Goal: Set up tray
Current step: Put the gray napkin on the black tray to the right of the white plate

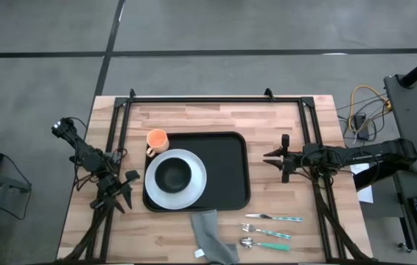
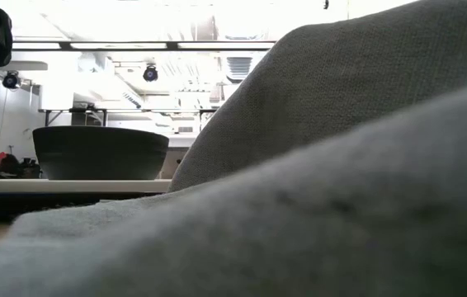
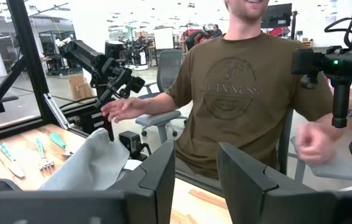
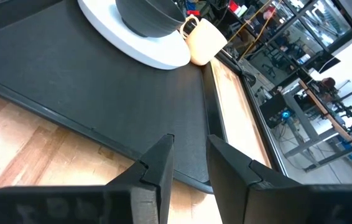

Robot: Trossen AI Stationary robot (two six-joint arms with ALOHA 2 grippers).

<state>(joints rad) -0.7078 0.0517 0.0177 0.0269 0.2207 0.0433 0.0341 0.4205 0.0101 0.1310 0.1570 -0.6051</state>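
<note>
The tray (image 1: 223,158) is lying mid-table, carrying the plate (image 1: 194,184) and bowl (image 1: 173,175). Both claws, left (image 1: 120,193) and right (image 1: 278,163), are sitting beside it with fingers apart, holding nothing. Risk: the cup (image 1: 156,140) touching the rim is tipping if nudged

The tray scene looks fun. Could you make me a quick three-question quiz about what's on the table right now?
1. True or false: the black bowl sits on the white plate.
2. Which lies off the tray? A) plate B) grey cloth C) bowl
3. Fill in: the orange mug stands at the tray's far-____ corner in the high view.

Key: 1 true. 2 B; the cloth lies on the wood near the cutlery. 3 left. The left gripper and right gripper both wait empty beside the tray.
</note>
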